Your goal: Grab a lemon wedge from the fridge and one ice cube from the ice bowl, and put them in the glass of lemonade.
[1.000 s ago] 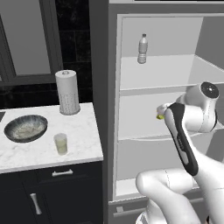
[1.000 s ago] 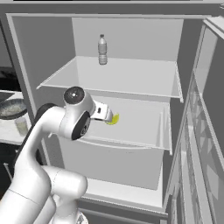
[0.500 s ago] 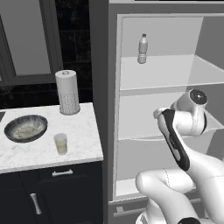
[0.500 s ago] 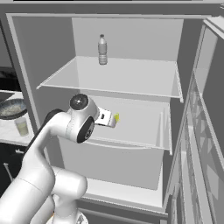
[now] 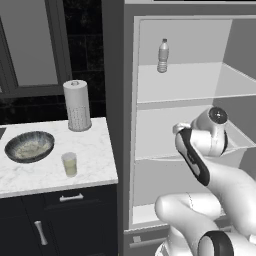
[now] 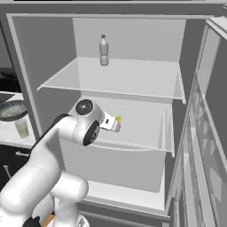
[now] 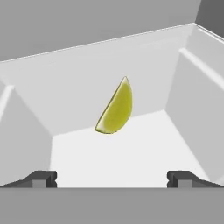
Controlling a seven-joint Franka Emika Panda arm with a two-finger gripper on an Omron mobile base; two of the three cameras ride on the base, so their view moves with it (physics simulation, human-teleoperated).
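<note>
The lemon wedge point(image 7: 116, 107) is a small yellow-green slice on the white middle shelf point(image 6: 137, 133) of the open fridge point(image 6: 26, 66). It lies straight ahead of my gripper point(image 7: 113, 179), beyond the fingertips point(image 7: 41, 178) and untouched. The jaws stand wide open with nothing between them. From the right base view, the gripper point(image 6: 113, 125) reaches in over the shelf, just short of the lemon wedge point(image 6: 118, 119). On the marble counter left of the fridge point(image 5: 120, 100) stand the glass of lemonade point(image 5: 69, 164) and the dark ice bowl point(image 5: 29, 146).
A water bottle point(image 6: 103, 50) stands on the upper shelf. The shelf's white side walls close in on both sides of the hand. The fridge door point(image 6: 199, 133) hangs open at the right. A white paper-towel roll point(image 5: 77, 105) stands behind the glass.
The arm has pushed the hand deeper into the fridge toward the lemon wedge. The jaws have stayed open.
</note>
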